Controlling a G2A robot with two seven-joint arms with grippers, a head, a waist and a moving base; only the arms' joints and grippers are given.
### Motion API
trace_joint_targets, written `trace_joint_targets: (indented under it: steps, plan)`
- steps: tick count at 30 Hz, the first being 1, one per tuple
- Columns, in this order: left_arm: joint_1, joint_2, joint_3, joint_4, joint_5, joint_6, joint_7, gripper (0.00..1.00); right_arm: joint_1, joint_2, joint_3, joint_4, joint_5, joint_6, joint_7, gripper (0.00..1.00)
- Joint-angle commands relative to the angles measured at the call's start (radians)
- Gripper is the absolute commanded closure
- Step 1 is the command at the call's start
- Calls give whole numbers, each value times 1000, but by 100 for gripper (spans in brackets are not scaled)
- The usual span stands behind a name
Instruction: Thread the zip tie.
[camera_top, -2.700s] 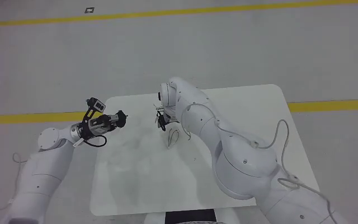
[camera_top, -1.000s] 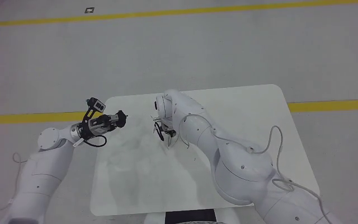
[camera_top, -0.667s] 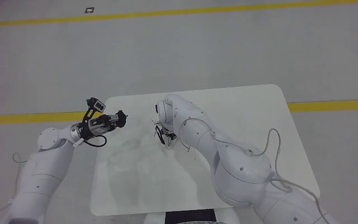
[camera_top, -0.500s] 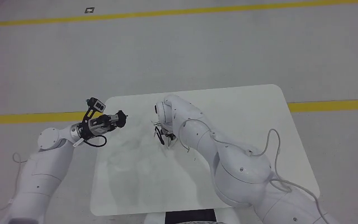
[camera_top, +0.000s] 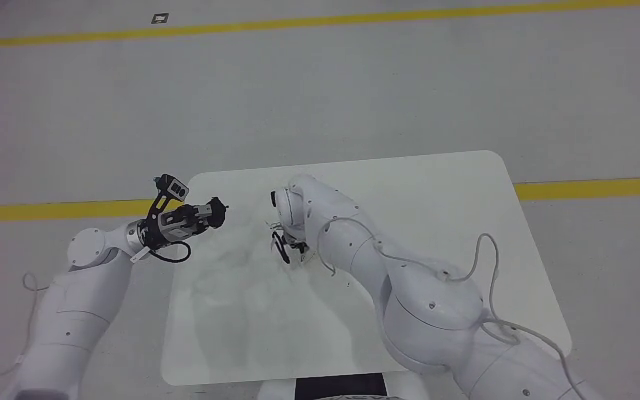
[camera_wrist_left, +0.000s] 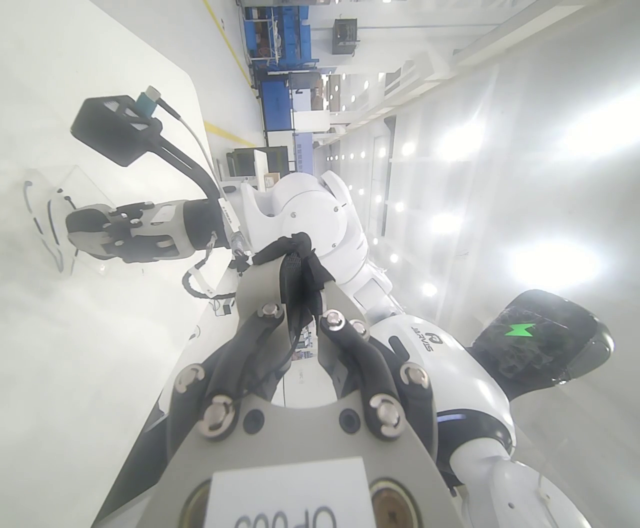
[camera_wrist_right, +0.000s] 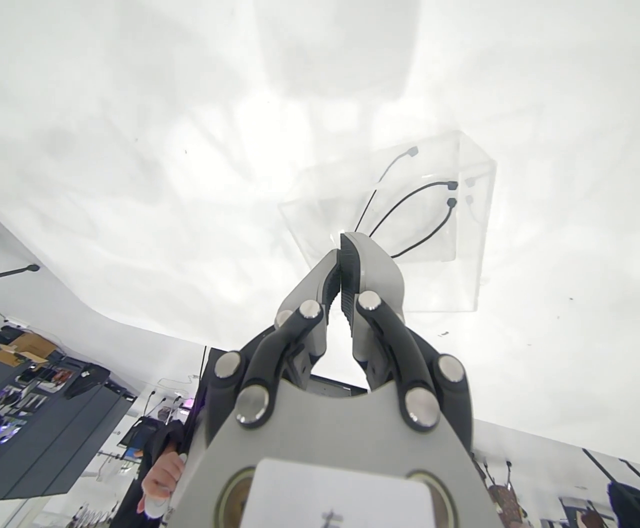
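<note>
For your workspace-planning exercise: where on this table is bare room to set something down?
Bare: the table between the clear stand and its near edge, and its far right corner. Crowded: at the stand, where the right gripper sits.

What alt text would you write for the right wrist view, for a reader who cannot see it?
The right gripper, fingers shut, hangs over a clear plastic piece on a white table. Three black zip ties curve from the piece and run behind the fingertips.
</note>
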Motion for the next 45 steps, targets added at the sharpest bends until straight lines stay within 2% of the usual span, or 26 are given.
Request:
trace_joint_targets:
  steps: [1,9,14,22,41,45]
  plan:
    - [0,0,0,0,0,0,0,100,-3,0,0,6,10,0,-31,100]
    - [0,0,0,0,0,0,0,100,-3,0,0,6,10,0,-31,100]
    - [0,0,0,0,0,0,0,100,-23,25,0,-31,-37,0,-83,100]
    - [0,0,0,0,0,0,0,100,-38,26,1,-46,-72,0,-108,100]
    - [0,0,0,0,0,0,0,100,-70,32,1,-156,-137,0,-98,100]
    - [0,0,0,0,0,0,0,100,-68,32,7,-130,-155,0,-106,100]
